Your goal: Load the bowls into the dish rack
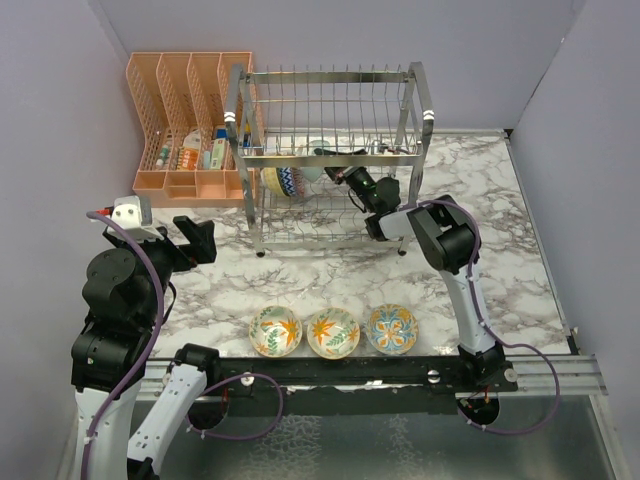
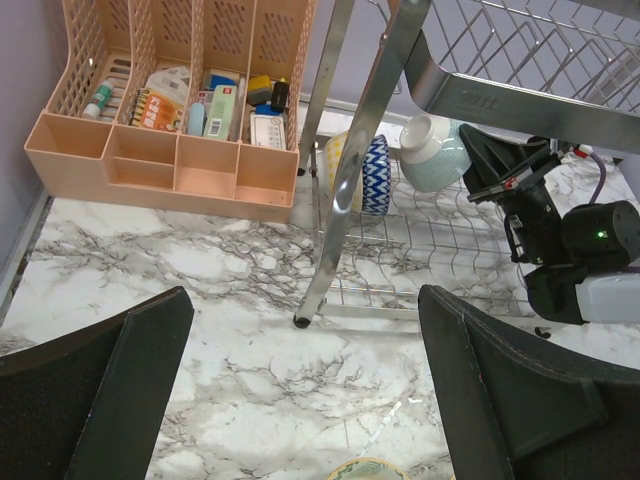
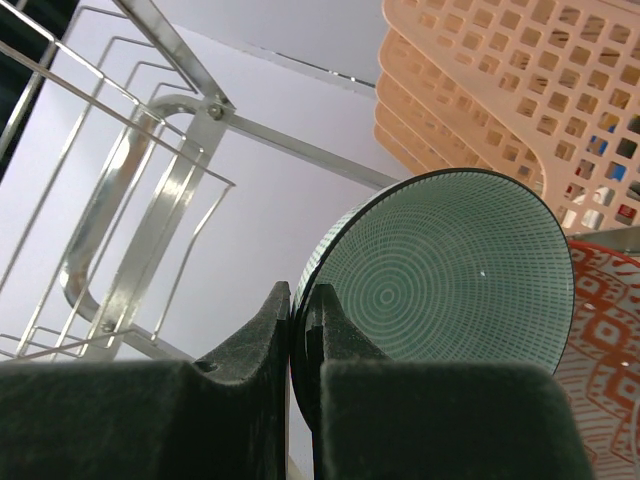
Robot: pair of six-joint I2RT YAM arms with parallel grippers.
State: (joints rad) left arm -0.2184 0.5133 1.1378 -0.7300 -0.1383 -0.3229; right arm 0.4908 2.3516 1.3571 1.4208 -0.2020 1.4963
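Only wrist-side: right tool (image 3: 302, 312) tight on teal bowl (image 3: 445, 268).

My right tool (image 3: 303, 300) covers the near rim of the teal bowl (image 3: 450, 270). The red bowl (image 3: 605, 340) beside it runs off the right edge. The near bowl (image 2: 368, 468) on the worktop (image 2: 200, 260) is cut by my left camera's bottom edge.

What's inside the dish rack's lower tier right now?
Blue-zigzag bowl on edge, and the teal bowl pinched by the right gripper. A red-patterned bowl shows beside it; upper tier covers the rest.
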